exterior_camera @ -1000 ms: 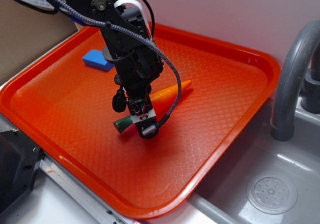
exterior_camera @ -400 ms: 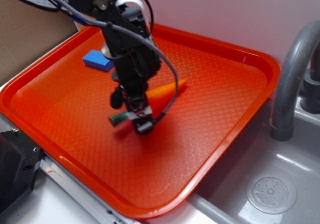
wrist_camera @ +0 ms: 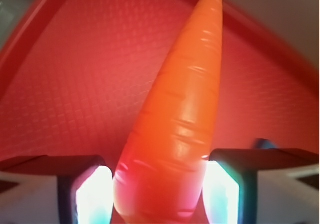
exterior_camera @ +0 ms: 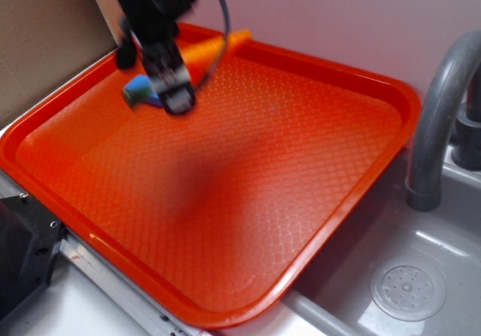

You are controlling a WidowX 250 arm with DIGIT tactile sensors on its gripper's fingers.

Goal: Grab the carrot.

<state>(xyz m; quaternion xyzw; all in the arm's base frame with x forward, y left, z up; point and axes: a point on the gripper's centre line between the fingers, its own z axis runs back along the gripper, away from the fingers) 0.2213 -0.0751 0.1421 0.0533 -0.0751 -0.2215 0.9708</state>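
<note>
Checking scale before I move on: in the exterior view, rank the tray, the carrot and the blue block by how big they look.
1. Tray, by far the largest.
2. Carrot, held in the pincer; it is raised towards the camera and partly hidden.
3. Blue block, mostly hidden behind the pincer, so this rank is unsure.

I see a glossy orange carrot (wrist_camera: 175, 129), a red-orange diamond-textured tray (exterior_camera: 285, 193), a grey faucet (exterior_camera: 440, 118) and a black gripper (exterior_camera: 171, 80).

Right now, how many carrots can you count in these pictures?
1. The carrot is clamped in the gripper, lifted above the tray's far-left corner; none seem hidden.
</note>
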